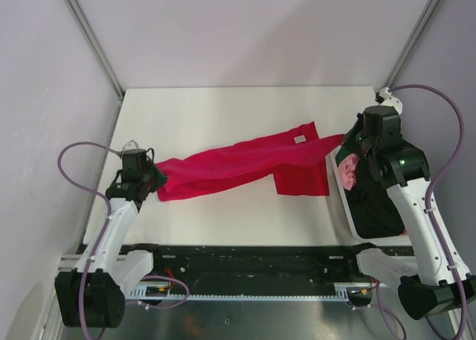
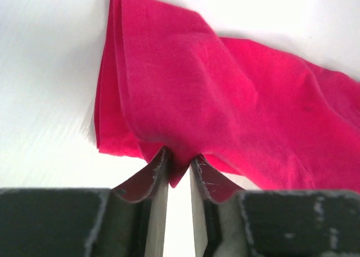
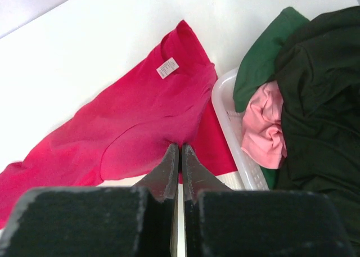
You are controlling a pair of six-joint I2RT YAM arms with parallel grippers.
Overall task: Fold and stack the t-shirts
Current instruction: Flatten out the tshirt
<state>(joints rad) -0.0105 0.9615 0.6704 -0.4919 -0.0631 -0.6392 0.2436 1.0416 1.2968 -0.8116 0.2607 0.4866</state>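
Observation:
A red t-shirt [image 1: 245, 165] is stretched across the white table between my two grippers, with a white neck label [image 1: 300, 139] showing. My left gripper [image 1: 158, 178] is slightly open at the shirt's left end; in the left wrist view the red cloth [image 2: 225, 99] is between the fingertips [image 2: 160, 161]. My right gripper [image 1: 343, 140] is shut on the shirt's right end, held well above the table; in the right wrist view the red shirt [image 3: 129, 127] hangs from the closed tips [image 3: 181, 150]. One part of the shirt [image 1: 301, 180] droops onto the table.
A white tray [image 1: 343, 206] at the right edge holds several unfolded shirts: pink [image 1: 348, 170], black [image 1: 375, 202] and dark green [image 3: 264, 60]. The pink shirt [image 3: 264, 127] and the tray rim [image 3: 233, 133] show in the right wrist view. Walls enclose the table.

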